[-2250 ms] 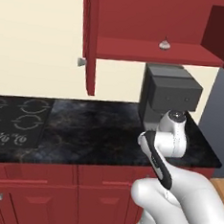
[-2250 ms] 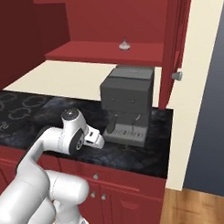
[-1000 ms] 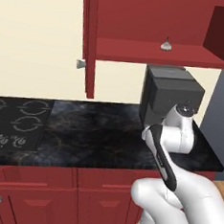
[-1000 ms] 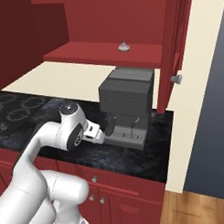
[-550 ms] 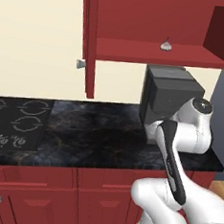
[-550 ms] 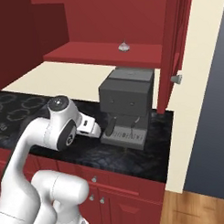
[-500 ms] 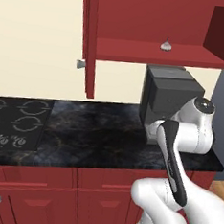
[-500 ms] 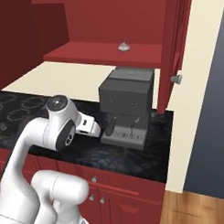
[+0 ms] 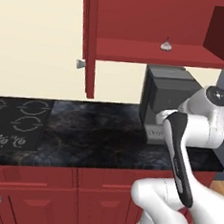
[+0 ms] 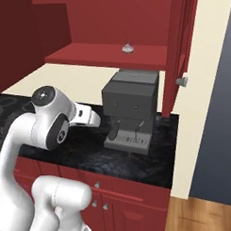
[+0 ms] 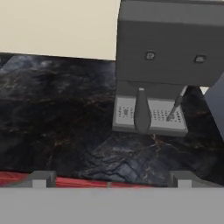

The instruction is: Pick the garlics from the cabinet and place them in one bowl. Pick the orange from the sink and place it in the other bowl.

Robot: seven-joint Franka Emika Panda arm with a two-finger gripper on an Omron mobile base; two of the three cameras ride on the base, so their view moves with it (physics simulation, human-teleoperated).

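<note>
Dark grey finger tips of the gripper (image 11: 109,177) rise at the bottom of the hand view, 1 at the left (image 11: 42,178) and 1 at the right, set well apart with nothing between them. They hang above the front edge of the black marbled counter (image 11: 57,118), where a thin red strip of the cabinetry below shows. Straight ahead of the hand stands a dark grey coffee machine (image 11: 168,57) with a pale drip tray, a dark handle hanging down over the tray and a thin wand slanting beside it. In the right base view the white arm bends over the counter (image 10: 86,156), its hand reaching toward the coffee machine (image 10: 130,110) from the left; the fingers themselves are too small to make out there. In the left base view the arm's large white elbow stands in front of the coffee machine (image 9: 168,97). Above the machine, the cabinet (image 9: 155,21) is dark red, its door (image 9: 90,40) swung open with a round silver knob (image 9: 80,63) on it. On the cabinet's red shelf (image 9: 157,53) sits 1 garlic (image 9: 165,44), small and whitish-grey with a pointed tip, upright near the shelf's front edge; it also shows on the shelf in the right base view (image 10: 127,47). At the far left of the counter lies a black stovetop (image 9: 12,124), and low red drawer units (image 9: 39,199) run beneath.
</note>
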